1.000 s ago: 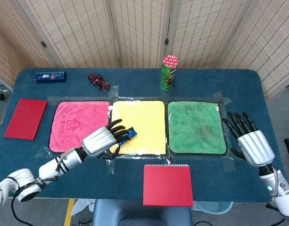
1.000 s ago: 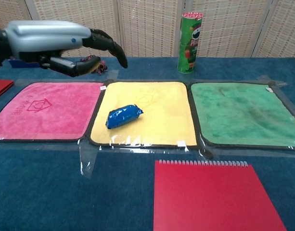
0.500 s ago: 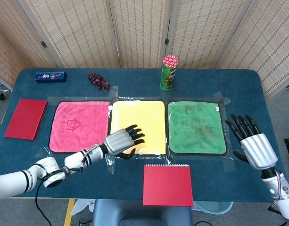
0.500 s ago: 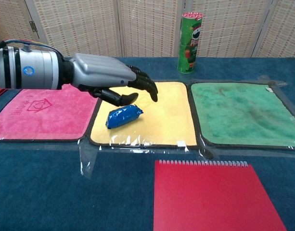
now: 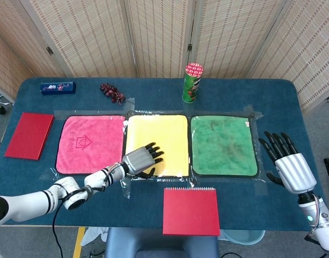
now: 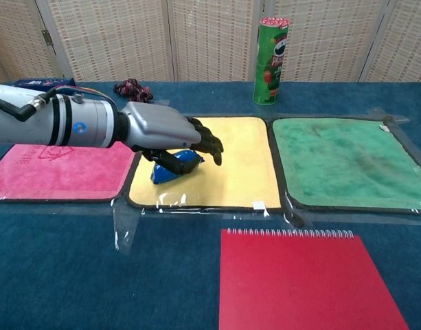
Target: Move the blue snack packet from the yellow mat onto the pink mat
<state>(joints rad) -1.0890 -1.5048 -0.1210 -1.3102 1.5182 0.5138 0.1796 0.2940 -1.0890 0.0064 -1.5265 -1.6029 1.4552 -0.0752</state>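
Note:
The blue snack packet lies on the front left part of the yellow mat, close to the pink mat. My left hand is low over it, fingers arched across its top and the thumb against its near side; the packet still rests on the mat. In the head view this left hand covers the packet on the yellow mat, with the pink mat just to its left. My right hand hovers open beyond the green mat's right edge, holding nothing.
A green mat lies right of the yellow one. A green chips can stands behind the mats. A red notebook sits at the front edge, a red book at far left, a blue box and dark berries at back left.
My left hand has come down from above the pink and yellow mats onto the blue packet, and its thumb now touches it. The packet has not moved. The right hand shifted slightly outward.

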